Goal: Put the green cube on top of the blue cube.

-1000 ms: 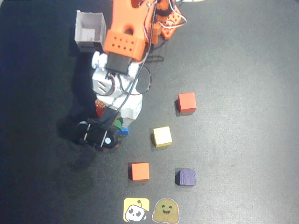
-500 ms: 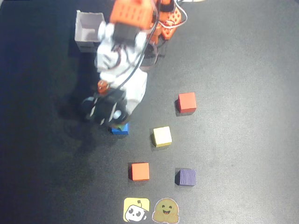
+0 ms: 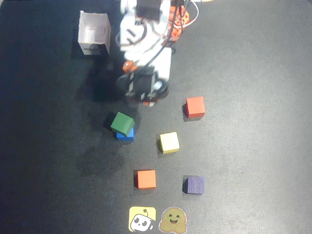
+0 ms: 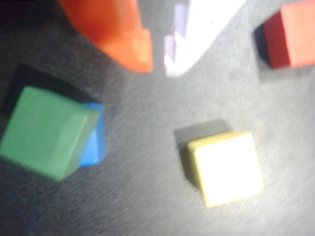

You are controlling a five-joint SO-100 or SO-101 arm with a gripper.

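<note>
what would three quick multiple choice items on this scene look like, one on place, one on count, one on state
1. Where is the green cube?
A. inside the grey box
B. on top of the blue cube, sitting askew
C. beside the purple cube

2. How many orange-red cubes lie on the mat in the overhead view?
A. none
B. two
C. four

3. What is the tool holding?
A. nothing
B. the yellow cube
C. the green cube

Answers:
1 B: in both views the green cube rests on the blue cube, rotated and offset so a blue edge shows.
2 B: one orange-red cube is right of the arm, another is near the stickers.
3 A: the wrist view shows both fingertips with only bare mat between them, apart from the cubes; the yellow cube sits alone.
</note>
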